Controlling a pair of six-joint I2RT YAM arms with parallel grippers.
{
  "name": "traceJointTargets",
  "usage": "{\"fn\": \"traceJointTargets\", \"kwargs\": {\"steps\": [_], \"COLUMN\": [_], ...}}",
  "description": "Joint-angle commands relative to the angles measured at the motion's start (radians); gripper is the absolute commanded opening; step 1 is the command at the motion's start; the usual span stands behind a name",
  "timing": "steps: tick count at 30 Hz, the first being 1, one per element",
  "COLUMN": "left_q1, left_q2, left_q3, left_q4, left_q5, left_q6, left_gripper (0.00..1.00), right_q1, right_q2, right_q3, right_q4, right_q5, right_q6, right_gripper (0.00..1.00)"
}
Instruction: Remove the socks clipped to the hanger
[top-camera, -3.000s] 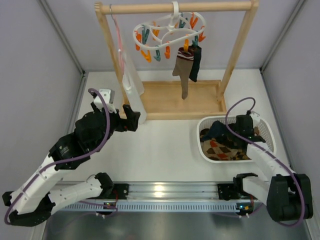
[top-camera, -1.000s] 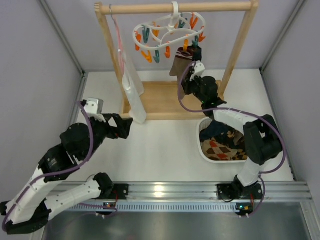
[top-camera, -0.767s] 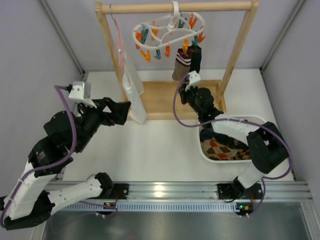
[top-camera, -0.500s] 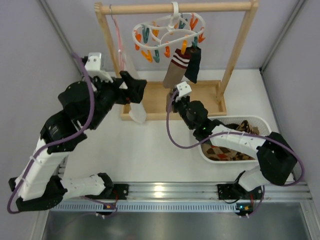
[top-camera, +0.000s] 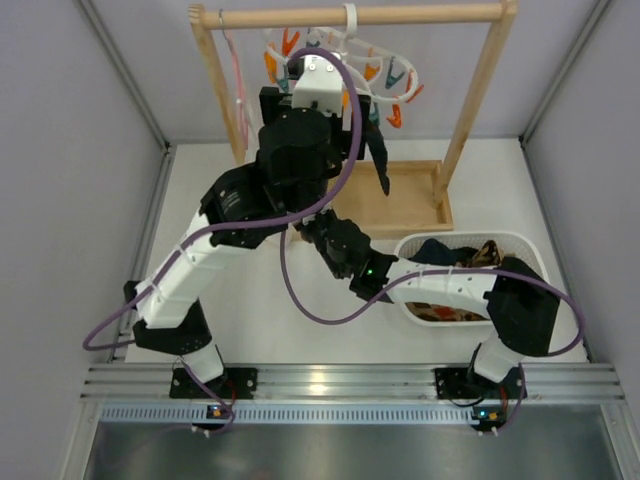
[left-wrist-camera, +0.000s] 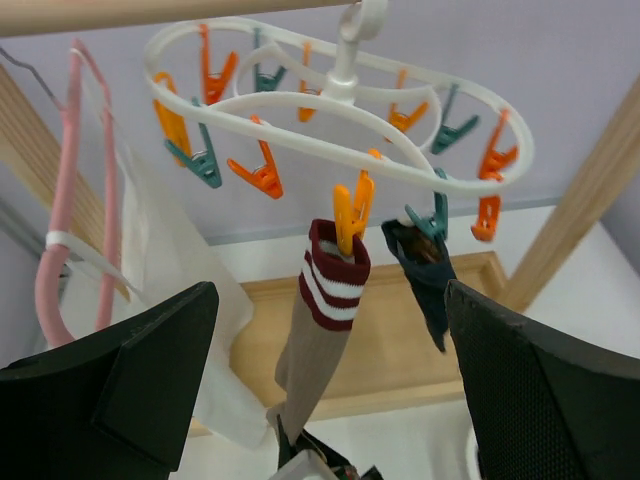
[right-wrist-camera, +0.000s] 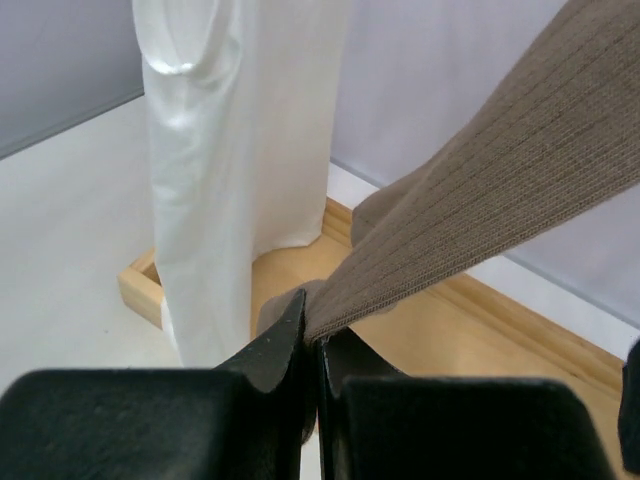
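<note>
The white hanger (left-wrist-camera: 345, 120) with orange and teal pegs hangs by its hook from the wooden rail (top-camera: 350, 15). Two socks are clipped to it. An orange peg (left-wrist-camera: 348, 210) holds a taupe sock (left-wrist-camera: 320, 340) by its red-and-white striped cuff. A teal peg holds a dark navy sock (left-wrist-camera: 425, 285). My left gripper (left-wrist-camera: 330, 288) is open just below the hanger, one finger on each side of both socks, touching neither. My right gripper (right-wrist-camera: 312, 340) is shut on the toe of the taupe sock (right-wrist-camera: 500, 200), which is stretched taut. In the top view my left arm (top-camera: 290, 170) hides this grip.
A white basket (top-camera: 520, 243) at the right holds several removed socks (top-camera: 450, 262). A long white cloth (right-wrist-camera: 230, 150) hangs from a thin pink hanger (left-wrist-camera: 65, 230) at the rail's left. The rack's wooden base tray (right-wrist-camera: 430, 335) lies below, with its posts on either side.
My left arm has swung up from the left side to just in front of the hanger. My right gripper has drawn the taupe sock's toe to the left.
</note>
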Motion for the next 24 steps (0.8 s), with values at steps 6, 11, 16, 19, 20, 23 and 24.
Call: {"fn": "traceJointTargets", "kwargs": {"steps": [6, 11, 16, 19, 20, 23, 24], "left_q1": [0.086, 0.198, 0.234, 0.266, 0.289, 0.324, 0.331], "left_q2": [0.171, 0.133, 0.115, 0.104, 0.098, 0.087, 0.088], "left_q3": [0.152, 0.051, 0.031, 0.023, 0.018, 0.000, 0.001], "left_q4": [0.000, 0.001, 0.003, 0.005, 0.005, 0.005, 0.006], "left_q5": [-0.123, -0.001, 0.139, 0.247, 0.273, 0.350, 0.362], "left_q6": [0.177, 0.071, 0.017, -0.015, -0.023, -0.038, -0.044], "left_gripper": [0.98, 0.92, 0.86, 0.84, 0.83, 0.81, 0.81], "right_q1": [0.042, 0.045, 0.045, 0.045, 0.047, 0.047, 0.046], "right_q2": [0.077, 0.080, 0.087, 0.087, 0.085, 0.079, 0.076], "right_q3": [0.157, 0.169, 0.169, 0.164, 0.163, 0.154, 0.150], "right_q4": [-0.063, -0.083, -0.097, -0.103, -0.104, -0.106, -0.107], "right_q5": [0.043, 0.040, 0.035, 0.024, 0.021, 0.008, 0.003], "right_q6": [-0.008, 0.004, 0.005, 0.011, 0.018, 0.024, 0.024], "right_gripper": [0.00, 0.00, 0.00, 0.00, 0.00, 0.00, 0.00]}}
